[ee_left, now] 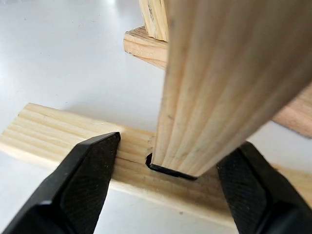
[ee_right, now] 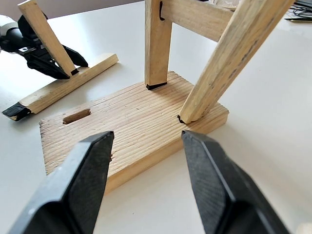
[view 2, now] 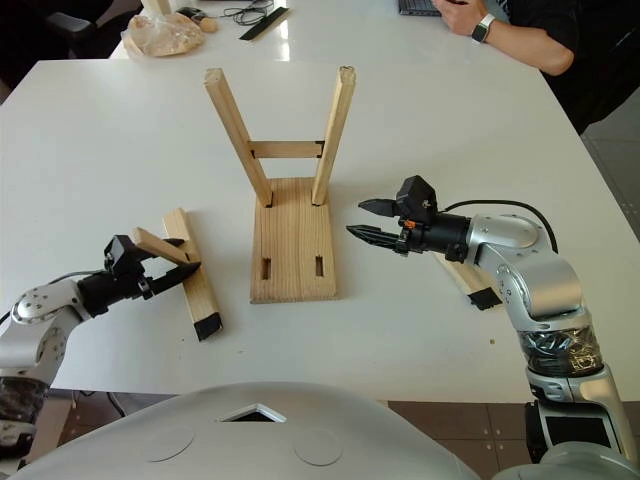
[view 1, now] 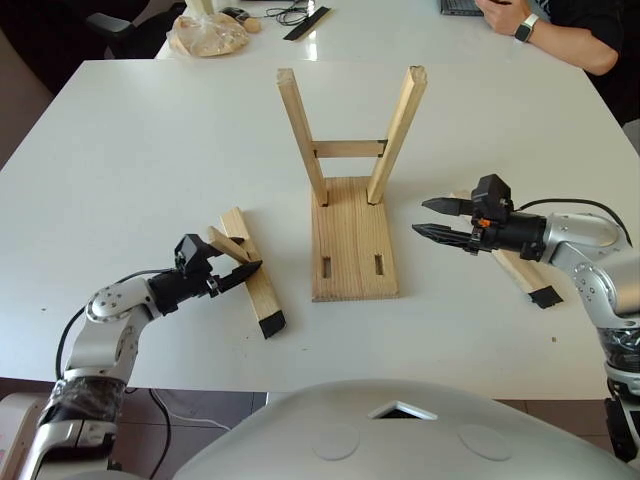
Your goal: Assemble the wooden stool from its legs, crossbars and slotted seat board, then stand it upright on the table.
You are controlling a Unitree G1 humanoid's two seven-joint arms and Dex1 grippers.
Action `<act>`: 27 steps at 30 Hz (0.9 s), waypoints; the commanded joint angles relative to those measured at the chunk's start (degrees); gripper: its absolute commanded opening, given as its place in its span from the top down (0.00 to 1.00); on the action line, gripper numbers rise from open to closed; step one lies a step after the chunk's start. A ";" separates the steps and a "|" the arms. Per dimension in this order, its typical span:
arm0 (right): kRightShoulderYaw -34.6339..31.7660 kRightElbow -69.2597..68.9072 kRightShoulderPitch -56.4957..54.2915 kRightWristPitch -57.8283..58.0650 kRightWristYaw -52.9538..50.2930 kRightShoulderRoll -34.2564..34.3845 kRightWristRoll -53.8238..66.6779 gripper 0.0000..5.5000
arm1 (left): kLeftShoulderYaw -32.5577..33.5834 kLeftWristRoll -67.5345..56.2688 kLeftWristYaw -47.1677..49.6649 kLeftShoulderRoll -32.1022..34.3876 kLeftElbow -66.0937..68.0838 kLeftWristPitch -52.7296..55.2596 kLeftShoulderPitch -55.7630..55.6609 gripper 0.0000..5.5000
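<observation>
Your left gripper point(view 1: 243, 272) straddles, without clamping, the tilted crossbar point(view 1: 226, 242) socketed in a leg point(view 1: 256, 285) lying left of the seat board point(view 1: 352, 240). Your right gripper point(view 1: 428, 218) gapes empty on the board's other side. A sideways nudge could pop that loose joint apart.

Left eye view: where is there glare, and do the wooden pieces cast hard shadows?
Left eye view: glare whitens the far table; the seat board casts only a faint, soft shadow. Right wrist view: a soft shadow along the board's edge.

Place: an office-like workroom.
Signs: white desk point(view 1: 120, 150); beyond its far edge, cables point(view 1: 290, 12), a laptop point(view 1: 460, 6), a swivel chair point(view 1: 110, 22).
</observation>
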 commanded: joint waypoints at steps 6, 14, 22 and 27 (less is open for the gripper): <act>-1.46 -1.96 1.69 -0.84 -1.64 0.21 -0.22 0.53 | 18.67 -26.53 3.50 6.45 -22.74 20.29 -5.07 0.39; -1.17 -2.37 1.73 -0.96 -2.35 0.58 -0.10 0.53 | 22.66 -39.32 11.27 5.96 -27.99 28.06 -14.20 0.39; -0.40 -1.74 1.42 -1.50 -2.24 0.78 -0.37 0.53 | 12.41 -28.48 9.26 -0.25 -25.15 26.94 -5.77 0.39; 0.26 -0.58 0.26 -1.75 -1.37 0.40 -0.67 0.53 | 9.87 -22.92 8.90 -4.64 -19.88 23.30 -3.83 0.39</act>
